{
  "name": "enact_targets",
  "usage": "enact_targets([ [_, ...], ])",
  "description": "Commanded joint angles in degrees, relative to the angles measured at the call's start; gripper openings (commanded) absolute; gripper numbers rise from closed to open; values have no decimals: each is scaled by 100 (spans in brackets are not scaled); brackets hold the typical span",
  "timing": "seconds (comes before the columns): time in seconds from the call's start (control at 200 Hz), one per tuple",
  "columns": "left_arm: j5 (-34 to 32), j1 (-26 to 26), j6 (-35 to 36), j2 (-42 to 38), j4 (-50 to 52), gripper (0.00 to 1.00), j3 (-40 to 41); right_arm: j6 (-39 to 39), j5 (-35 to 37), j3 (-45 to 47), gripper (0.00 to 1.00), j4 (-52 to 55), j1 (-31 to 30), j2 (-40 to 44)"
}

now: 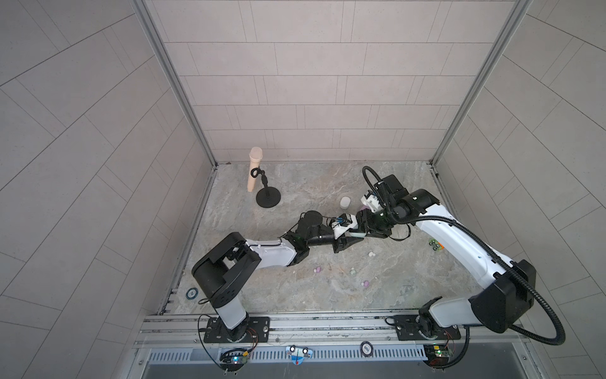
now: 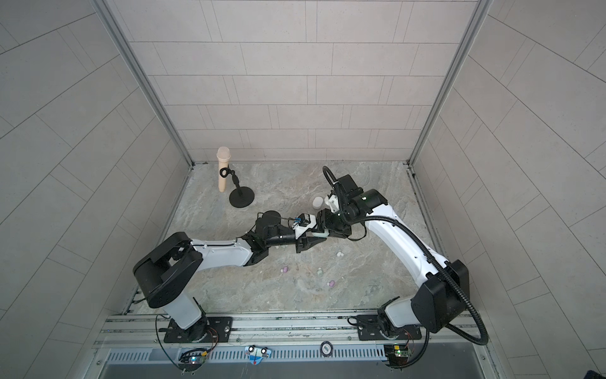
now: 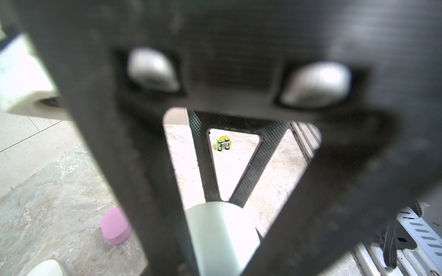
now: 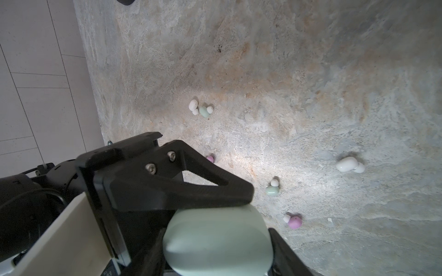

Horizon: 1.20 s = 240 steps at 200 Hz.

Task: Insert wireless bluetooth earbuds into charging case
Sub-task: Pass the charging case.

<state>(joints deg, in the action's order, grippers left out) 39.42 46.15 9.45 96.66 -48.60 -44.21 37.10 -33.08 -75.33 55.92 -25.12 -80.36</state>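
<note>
Your right gripper (image 4: 220,248) clamped the mint case (image 4: 217,239) mid-table. Your left gripper's fingers sat apart around it, one along its top edge. Nothing was inserted: all six earbuds (image 4: 271,190) lay loose on the table's (image 4: 311,71) near side, and the case was seemingly unopened.

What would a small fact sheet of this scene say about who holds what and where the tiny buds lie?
Held item: mint green pebble-shaped plastic case
Right gripper: shut on the mint green case
Left gripper: fingers apart around that same case; its grip is hidden
Loose on grey marble-look tabletop: two white earbuds, two mint earbuds, two lilac earbuds, tiny rounded plastic
Other cases on tabletop: white plastic case, lilac plastic case
Earbuds in a case: none visible
</note>
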Motion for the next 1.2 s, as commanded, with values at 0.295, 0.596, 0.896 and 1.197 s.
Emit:
enact_targets([
  [0.295,29,43,48,-164,-44,20,-14,95,36,-12,77,-2,129,349],
  [0.596,25,-13,-304,-297,-196,15,105,-264,240,222,91,365,611,743],
  [0.896,295,-10,-1092,-794,-499,11,647,-2696,337,401,93,-8,559,1574],
  [1.197,723,-3,-1191,-830,-297,9,467,-4188,903,968,96,-609,-420,2316],
])
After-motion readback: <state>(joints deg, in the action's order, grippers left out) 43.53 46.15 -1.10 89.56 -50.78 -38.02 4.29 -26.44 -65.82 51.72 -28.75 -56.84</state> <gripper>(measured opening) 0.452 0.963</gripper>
